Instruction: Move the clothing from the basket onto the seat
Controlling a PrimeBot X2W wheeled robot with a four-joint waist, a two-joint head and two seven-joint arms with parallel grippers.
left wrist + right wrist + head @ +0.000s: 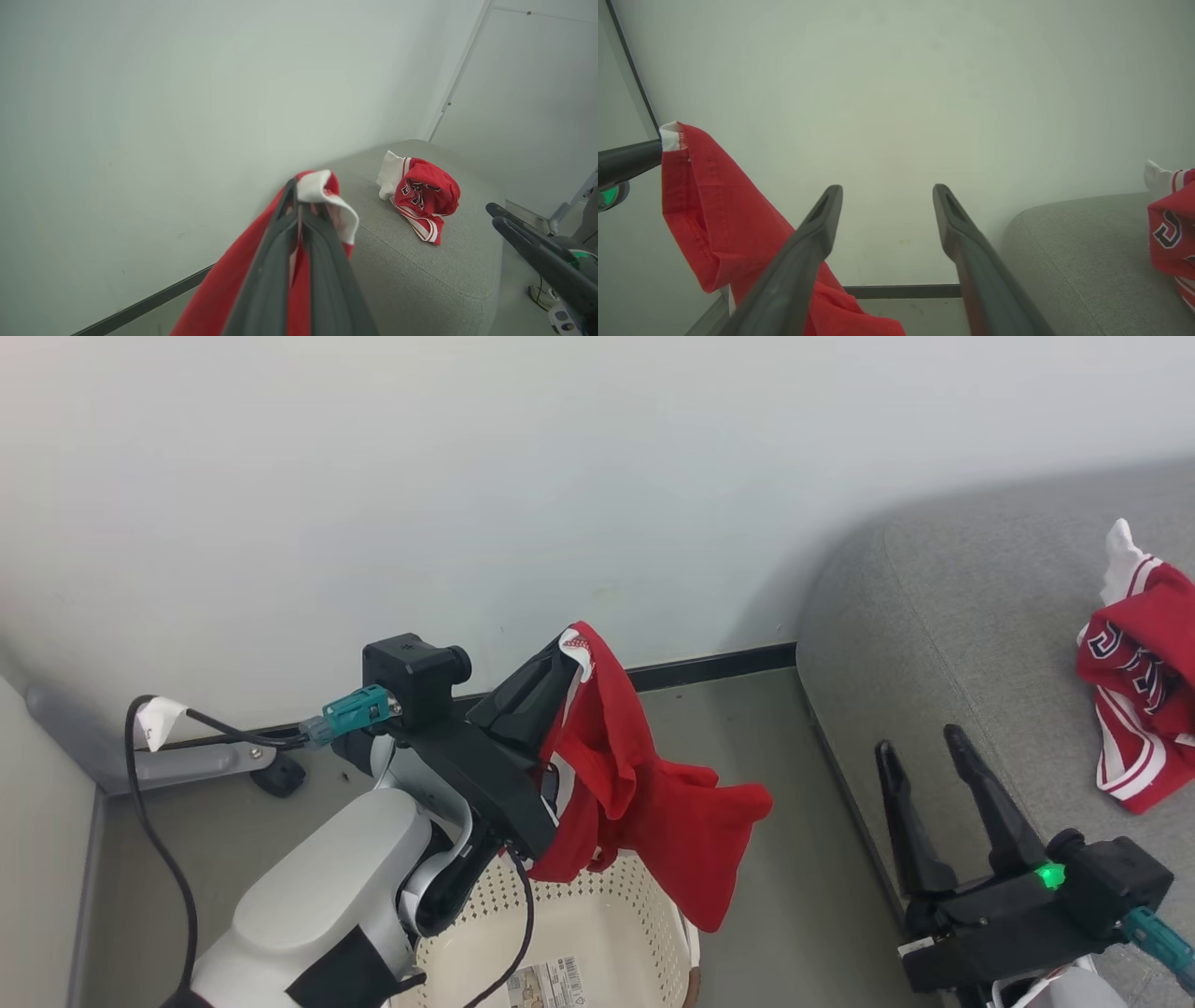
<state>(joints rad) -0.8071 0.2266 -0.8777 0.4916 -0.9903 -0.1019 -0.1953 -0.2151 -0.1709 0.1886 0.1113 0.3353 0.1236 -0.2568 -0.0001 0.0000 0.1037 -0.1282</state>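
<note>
Left pincer (563, 655) is closed on a red garment (644, 793), which we see pinched at its white-trimmed edge between the two dark fingers. In the left wrist view the fingers lie pressed together, with the white trim folded over their tips. We note that the rest of the garment hangs loose from the grip, raised above the basket (635, 919). Its lowest hem falls by the basket's right rim, and we cannot tell whether it touches. The basket stands on the floor (803, 859) beneath the left arm, and we see a printed label (546, 985) inside it. Right pincer (918, 742) is open and empty, its fingers spread and pointing up beside the front edge of the seat (952, 616). A second red garment (1144, 691), with white stripes and dark lettering, lies bunched on the seat cushion, well apart from both pincers. We record the seat to the right of the basket, against the pale wall (560, 476).
</note>
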